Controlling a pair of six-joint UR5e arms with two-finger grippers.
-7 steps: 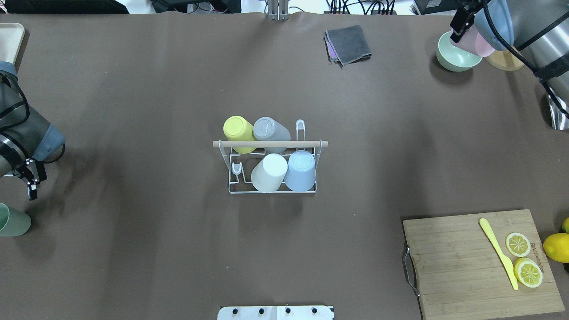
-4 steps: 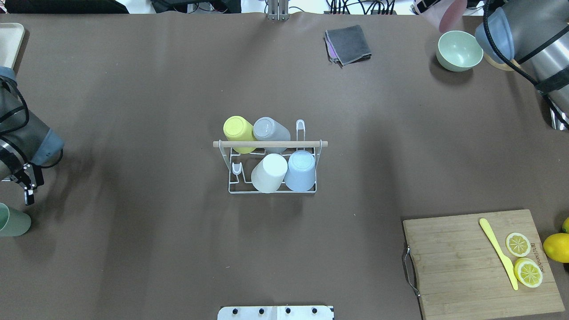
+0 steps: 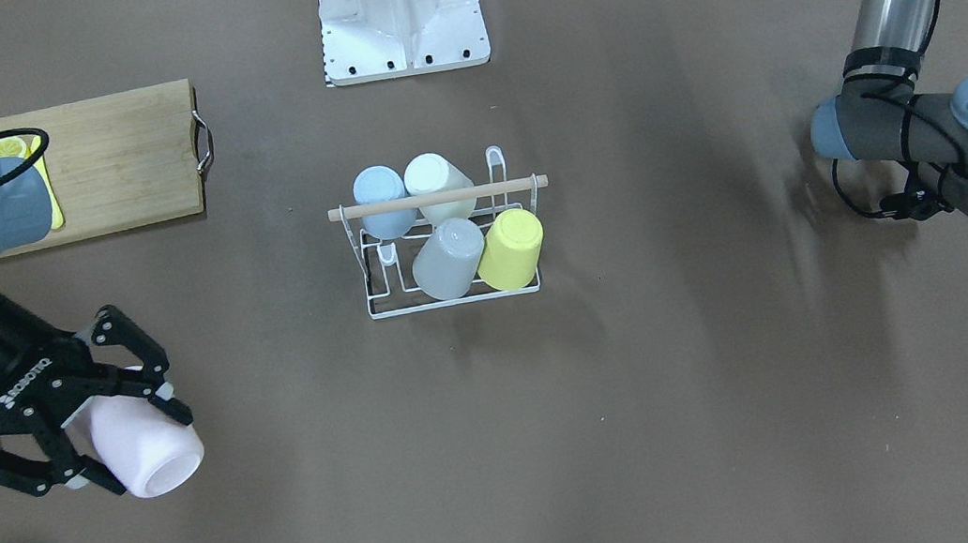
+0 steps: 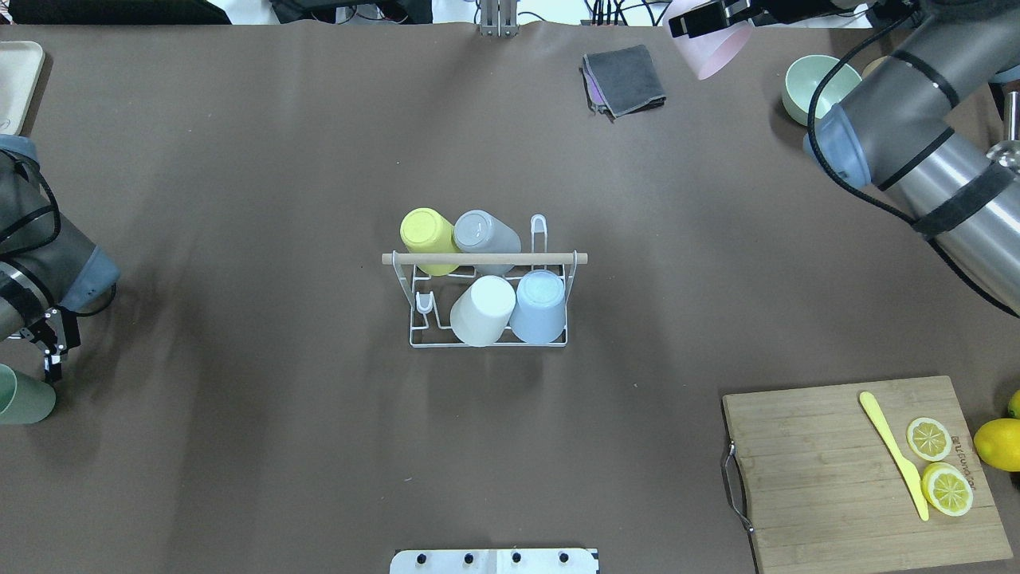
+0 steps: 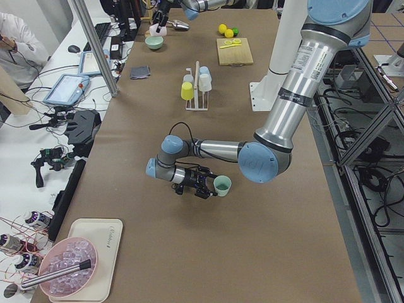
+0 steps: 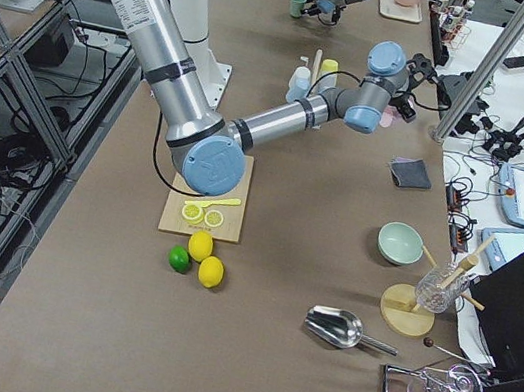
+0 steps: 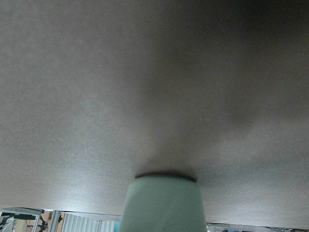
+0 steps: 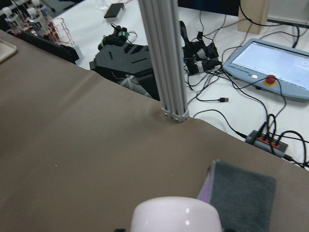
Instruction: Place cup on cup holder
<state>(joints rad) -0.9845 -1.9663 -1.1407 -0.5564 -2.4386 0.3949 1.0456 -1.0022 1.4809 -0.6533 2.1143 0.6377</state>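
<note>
The cup holder (image 4: 488,258), a white wire rack with a wooden rod on top, stands mid-table (image 3: 436,197). Yellow, grey, white and blue cups sit upside down on its prongs. My right gripper (image 3: 123,431) is shut on a pink cup (image 3: 144,447), held tilted in the air over the table's far edge (image 4: 713,52); the right wrist view shows that pink cup (image 8: 176,215) at its bottom. My left gripper (image 4: 49,359) looks open and hangs low beside a pale green cup (image 4: 20,399), apart from it. The same green cup (image 7: 161,205) fills the bottom of the left wrist view.
A green bowl (image 4: 805,84) and a folded grey cloth (image 4: 625,80) lie at the far side near the pink cup. A cutting board (image 4: 837,494) with lemon slices and a yellow knife sits at the near right. A beige tray (image 4: 16,72) is at the far left.
My right arm has swung the pink cup from over the green bowl to the left along the far edge. My left gripper has slid closer to the green cup.
</note>
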